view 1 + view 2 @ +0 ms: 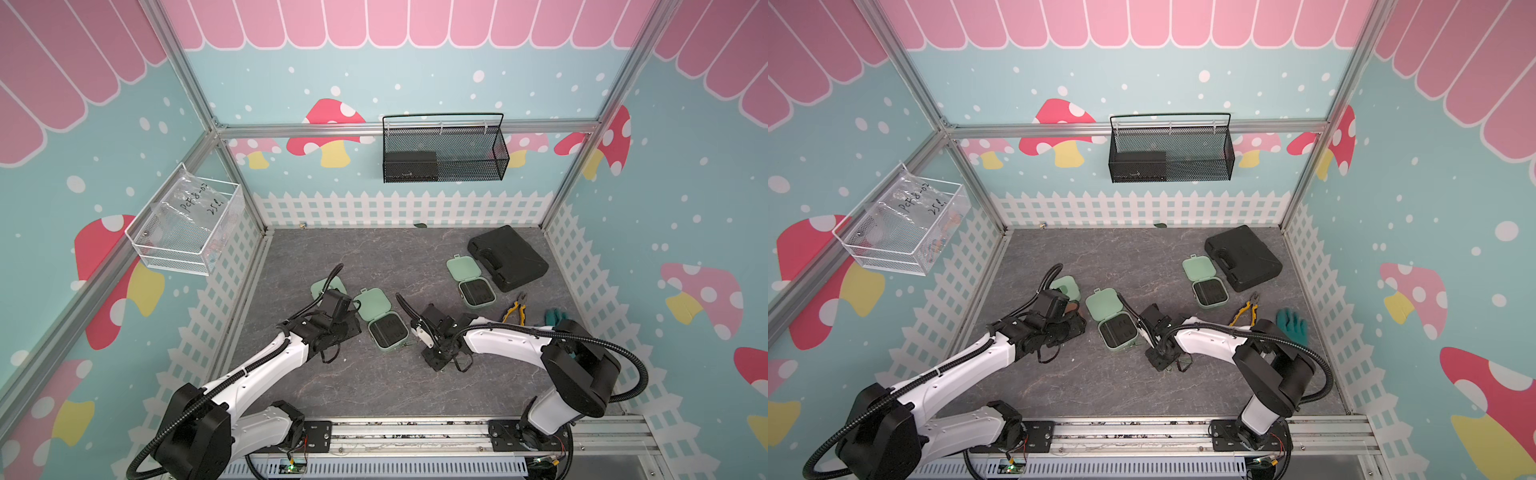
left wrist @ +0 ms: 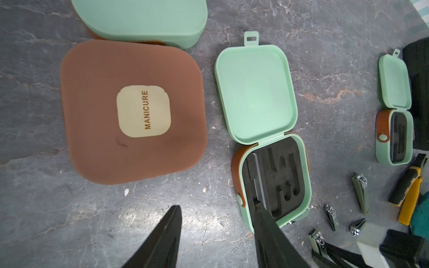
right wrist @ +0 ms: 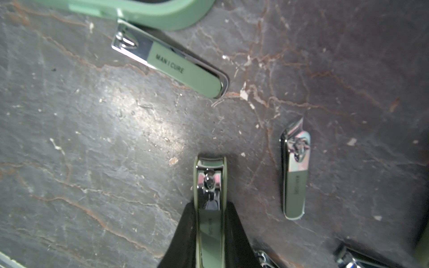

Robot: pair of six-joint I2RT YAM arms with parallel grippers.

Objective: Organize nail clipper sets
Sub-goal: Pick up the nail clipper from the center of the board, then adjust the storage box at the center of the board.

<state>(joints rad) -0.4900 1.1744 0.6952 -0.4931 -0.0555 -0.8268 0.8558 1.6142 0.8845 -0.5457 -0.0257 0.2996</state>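
In the right wrist view my right gripper (image 3: 210, 206) is shut on a green-and-chrome nail clipper (image 3: 210, 181) lying on the grey floor. Several more clippers (image 3: 171, 60) (image 3: 294, 171) lie loose nearby. My left gripper (image 2: 216, 208) is open with only floor between its fingers, and one finger overlaps an open mint case (image 2: 276, 181) with a black insert. Beside that case is a shut brown case (image 2: 132, 111) labelled MANICURE, and past it a shut mint case (image 2: 144, 18). A second open mint case (image 1: 471, 282) lies further right.
A large black tool case (image 1: 507, 257) sits at the back right, with yellow-handled pliers (image 1: 515, 309) and a teal glove (image 1: 1291, 326) in front of it. A black mesh basket (image 1: 444, 153) and a white wire basket (image 1: 187, 224) hang on the walls.
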